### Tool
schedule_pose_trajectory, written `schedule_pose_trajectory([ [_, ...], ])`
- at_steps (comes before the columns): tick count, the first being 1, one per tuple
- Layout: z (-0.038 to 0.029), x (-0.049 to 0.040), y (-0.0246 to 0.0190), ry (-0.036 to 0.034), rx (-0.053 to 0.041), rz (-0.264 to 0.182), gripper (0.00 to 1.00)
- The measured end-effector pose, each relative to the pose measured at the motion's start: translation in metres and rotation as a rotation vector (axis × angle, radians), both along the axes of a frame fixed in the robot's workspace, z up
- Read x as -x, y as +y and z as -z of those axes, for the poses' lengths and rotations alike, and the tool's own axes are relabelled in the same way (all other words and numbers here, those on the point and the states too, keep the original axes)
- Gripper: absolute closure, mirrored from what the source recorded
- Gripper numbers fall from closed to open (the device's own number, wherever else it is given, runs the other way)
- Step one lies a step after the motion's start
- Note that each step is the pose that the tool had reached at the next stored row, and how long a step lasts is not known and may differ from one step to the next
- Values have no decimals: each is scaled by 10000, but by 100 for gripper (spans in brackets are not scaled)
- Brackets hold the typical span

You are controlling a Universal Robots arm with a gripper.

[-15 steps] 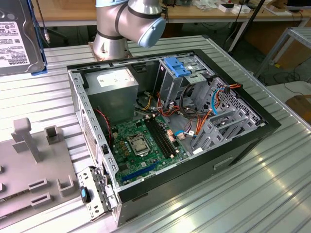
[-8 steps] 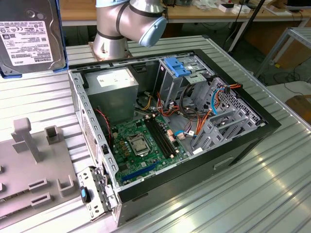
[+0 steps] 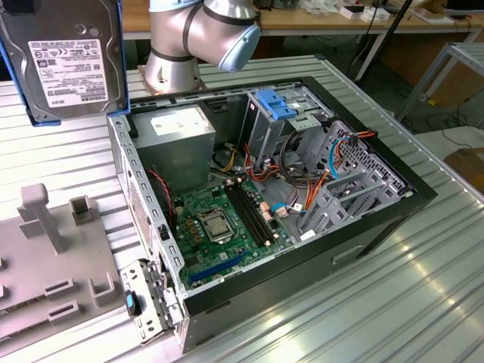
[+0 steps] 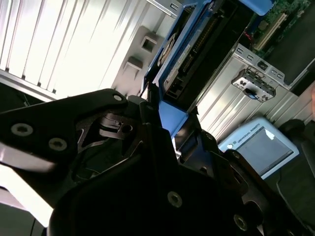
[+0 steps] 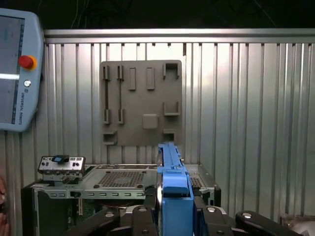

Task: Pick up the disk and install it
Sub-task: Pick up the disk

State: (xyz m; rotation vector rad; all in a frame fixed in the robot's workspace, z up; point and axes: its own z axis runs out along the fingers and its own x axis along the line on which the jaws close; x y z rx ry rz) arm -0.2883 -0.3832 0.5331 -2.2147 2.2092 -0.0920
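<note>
First wrist view: the hand [image 5: 173, 212] is clenched on the blue-railed disk [image 5: 170, 164], held edge-on.

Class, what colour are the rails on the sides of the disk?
Blue, on the disk, best seen in the first wrist view.

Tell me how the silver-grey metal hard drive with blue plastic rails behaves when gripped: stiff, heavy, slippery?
The silver-grey metal hard drive looks like a solid slab, so probably rigid and heavy for its size. The gripper clamps its smooth blue plastic rail, so it might slip or pivot. Being flat, it should not roll.
</note>
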Motion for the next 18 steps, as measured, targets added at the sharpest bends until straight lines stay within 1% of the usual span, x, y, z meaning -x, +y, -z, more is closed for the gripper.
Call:
schedule_pose_trajectory([
  [1, 1, -18, -1, 0, 0, 0, 63],
  [3, 5, -123, -1, -2, 1, 0, 63],
  [5, 5, -198, -2, 0, 2, 0, 63],
  [6, 6, -257, -2, -1, 2, 0, 63],
  [8, 7, -319, -2, -2, 1, 0, 63],
  [10, 7, -442, -2, -1, 1, 5, 63],
  [12, 7, -532, -2, -1, 2, 15, 63],
  [16, 9, -674, -2, -1, 3, 37, 63],
  [18, 11, -702, -7, -1, 4, 46, 63],
])
